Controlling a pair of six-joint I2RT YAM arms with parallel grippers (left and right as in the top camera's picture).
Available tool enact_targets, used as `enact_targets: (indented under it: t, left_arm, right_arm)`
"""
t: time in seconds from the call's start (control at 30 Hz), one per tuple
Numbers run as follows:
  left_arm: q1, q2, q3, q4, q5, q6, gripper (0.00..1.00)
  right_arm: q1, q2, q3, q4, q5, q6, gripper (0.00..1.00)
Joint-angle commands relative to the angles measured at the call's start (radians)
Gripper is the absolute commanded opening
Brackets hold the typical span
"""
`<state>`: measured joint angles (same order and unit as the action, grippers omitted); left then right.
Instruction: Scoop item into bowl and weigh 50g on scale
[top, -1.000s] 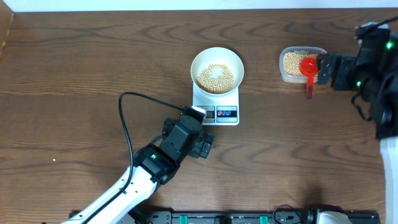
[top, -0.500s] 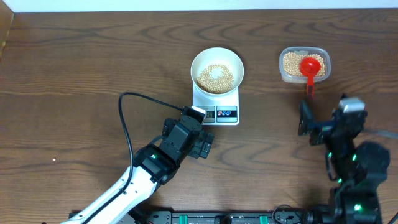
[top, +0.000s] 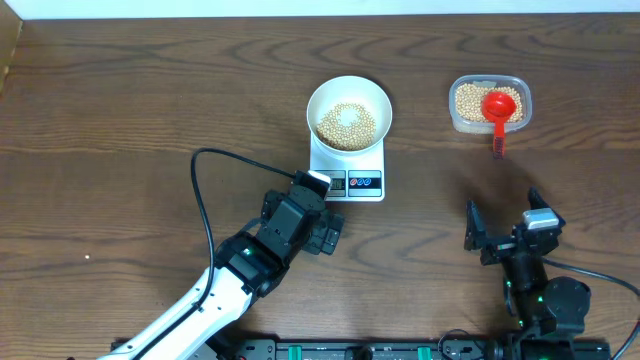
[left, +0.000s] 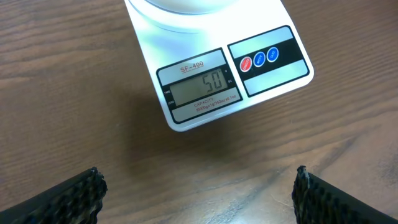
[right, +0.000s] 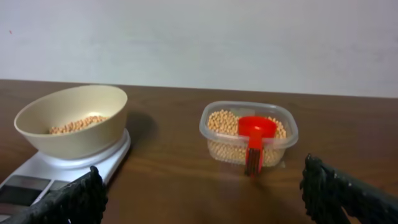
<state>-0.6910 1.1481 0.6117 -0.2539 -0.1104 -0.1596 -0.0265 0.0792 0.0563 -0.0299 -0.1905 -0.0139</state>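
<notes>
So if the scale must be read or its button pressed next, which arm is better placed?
Left. The left gripper sits open just in front of the scale, its camera showing the display reading 50. The right gripper is open, farther away.

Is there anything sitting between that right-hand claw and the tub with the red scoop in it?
Nothing visible does. The right gripper is open and holds nothing, and only bare table lies between it and the tub. The red scoop rests in the tub on the beans, handle toward the gripper. The bowl on the scale stands off to the side.
</notes>
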Motion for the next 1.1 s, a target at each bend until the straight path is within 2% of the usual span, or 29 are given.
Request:
enact_targets:
  t: [0.0, 1.07]
  left_arm:
    - [-0.002, -0.005, -0.006, 0.001, -0.003, 0.005, 0.98]
    - [-0.002, -0.005, -0.006, 0.002, -0.003, 0.005, 0.98]
  right_arm:
    - [0.008, -0.045, -0.039, 0.005, -0.007, 0.002, 0.99]
    - [0.006, -0.073, -0.051, -0.03, 0.005, 0.013, 0.99]
